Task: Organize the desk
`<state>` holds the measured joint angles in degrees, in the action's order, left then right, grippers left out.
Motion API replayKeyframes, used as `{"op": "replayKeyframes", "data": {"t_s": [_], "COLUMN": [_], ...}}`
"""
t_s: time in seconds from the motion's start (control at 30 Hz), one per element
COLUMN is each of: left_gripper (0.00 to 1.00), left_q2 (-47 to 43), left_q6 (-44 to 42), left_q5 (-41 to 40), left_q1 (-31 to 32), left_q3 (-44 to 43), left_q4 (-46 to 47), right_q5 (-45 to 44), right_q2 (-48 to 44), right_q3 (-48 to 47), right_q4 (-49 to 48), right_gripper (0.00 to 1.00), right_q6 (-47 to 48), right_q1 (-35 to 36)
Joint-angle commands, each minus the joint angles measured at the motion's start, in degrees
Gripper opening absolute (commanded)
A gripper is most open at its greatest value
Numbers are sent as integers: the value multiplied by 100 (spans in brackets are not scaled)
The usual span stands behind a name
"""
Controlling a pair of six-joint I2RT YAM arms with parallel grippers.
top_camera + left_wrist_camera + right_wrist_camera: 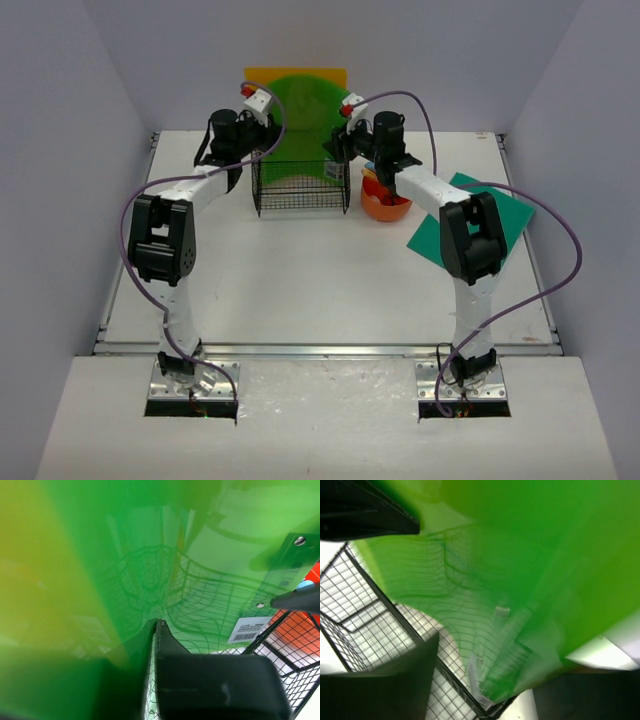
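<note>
1. Judging by the overhead view, the tidying is midway: a translucent green folder hangs over the black wire-mesh rack at the back of the desk, with its lower part already inside the rack but not yet fully lowered.
2. The left gripper has its fingers drawn close on the folder's left edge, so it appears to be gripping it.
3. The right gripper is at the folder's right edge. Its wrist view shows its fingers spread wide, with mesh visible between them, so it does not seem to be clamping anything.
4. An orange-yellow folder stands behind the green one. Whether it sits in the rack or leans on the wall is unclear.
5. Small items, too blurred to name, already lie in the round orange tray just right of the rack.
6. Left to do, I judge: lower the green folder fully into the rack, then file the dark green sheet lying flat at the desk's right side.
</note>
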<state>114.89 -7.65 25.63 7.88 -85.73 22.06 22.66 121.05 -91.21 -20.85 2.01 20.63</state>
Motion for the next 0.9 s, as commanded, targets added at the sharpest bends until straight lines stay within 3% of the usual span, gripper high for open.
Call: {"op": "replayKeyframes", "data": {"t_s": [0.0,0.13,0.33,0.7,0.87], "left_gripper": [34,61,75,84,78], "left_q2": [-91,-360,-1415,-2544,-2923], "left_q6": [-4,217,225,-228,0], "left_q5": [-633,-616,-428,-638,-520], "left_q1": [-45,-144,-150,-155,-171], "left_q3": [-383,-695,-915,-603,-10], "left_q4": [-153,-533,-961,-2054,-2460], "right_q5": [176,108,-103,-254,-297], "right_q2": [-217,-671,-1611,-3236,-3680], "right_q3": [-224,-312,-302,489,1009], "right_q4": [205,426,914,2356,3043], "right_gripper": [79,85,88,96,87], "right_q6": [256,257,230,243,-32], "right_q1": [179,178,157,-383,-799]}}
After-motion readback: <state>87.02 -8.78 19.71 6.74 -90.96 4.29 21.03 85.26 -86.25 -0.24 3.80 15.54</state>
